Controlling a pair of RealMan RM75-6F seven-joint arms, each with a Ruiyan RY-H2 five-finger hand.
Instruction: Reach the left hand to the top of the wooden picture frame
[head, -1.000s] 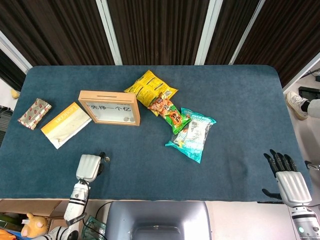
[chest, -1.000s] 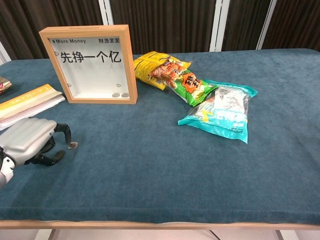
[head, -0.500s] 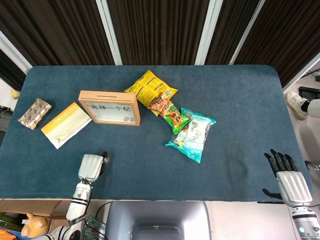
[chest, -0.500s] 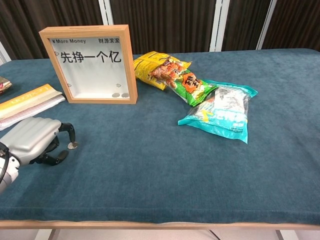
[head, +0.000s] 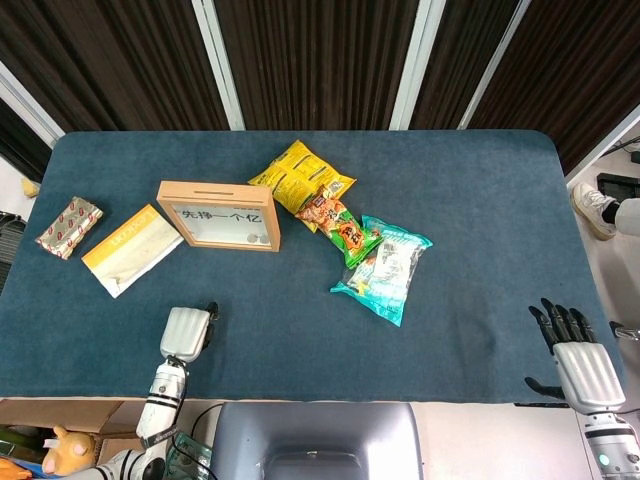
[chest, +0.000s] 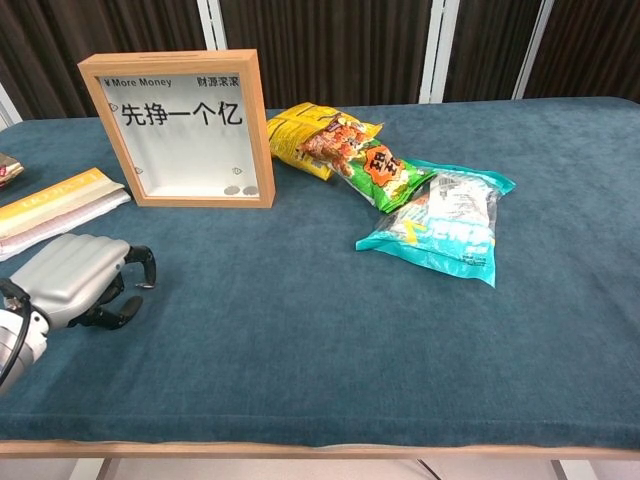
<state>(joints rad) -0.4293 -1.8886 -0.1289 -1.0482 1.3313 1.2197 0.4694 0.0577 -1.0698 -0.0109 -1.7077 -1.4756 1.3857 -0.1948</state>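
The wooden picture frame (head: 218, 215) stands upright at the table's left centre, a slot in its top edge and black lettering on its glass (chest: 185, 128). My left hand (head: 185, 333) is low over the near left table edge, well in front of the frame and apart from it. In the chest view the left hand (chest: 70, 280) has its fingers curled in, with a small coin (chest: 141, 286) on the table under a fingertip. My right hand (head: 575, 360) hangs off the near right corner, fingers spread and holding nothing.
A flat yellow-and-white packet (head: 130, 250) and a small red-patterned packet (head: 68, 227) lie left of the frame. Yellow (head: 300, 175), orange-green (head: 340, 228) and teal (head: 385, 270) snack bags lie to its right. The blue cloth table (head: 480, 200) stretches to the right.
My left hand has shifted slightly right. The frame, the packets and the right hand have not moved.
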